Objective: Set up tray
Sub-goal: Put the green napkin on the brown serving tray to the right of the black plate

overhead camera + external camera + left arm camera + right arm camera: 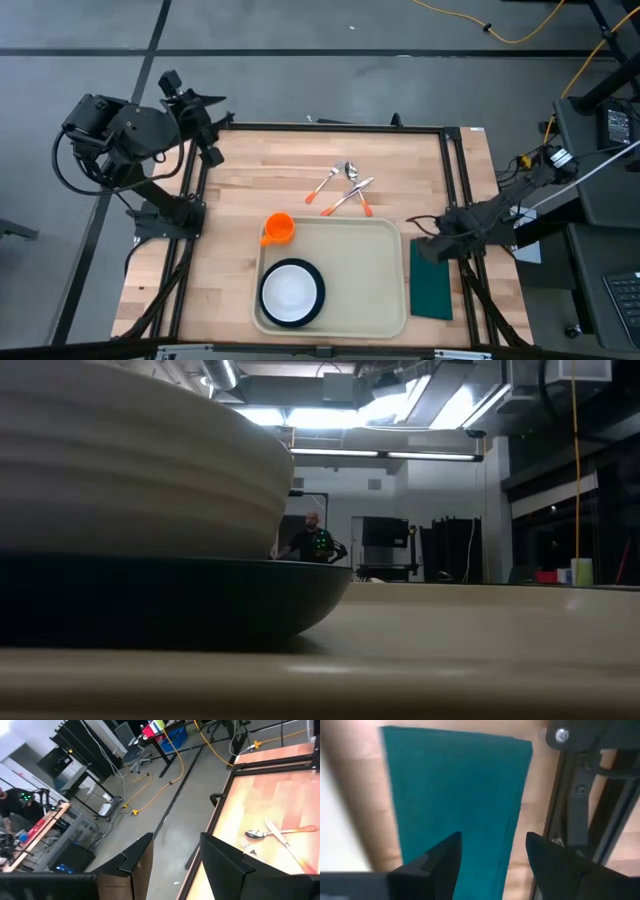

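Seen from above, the cream tray (345, 240) sits at the table's near edge carrying a dark-rimmed bowl (292, 293), an orange cup (277, 229) at its corner. The right gripper (490, 852) — fingers spread wide, empty — hovers over the green napkin (455, 785) beside the tray. The left gripper (172, 852), fingers parted, waits past the far-left table edge. The table-level camera shows the room beyond bowl and tray rim — blurred.
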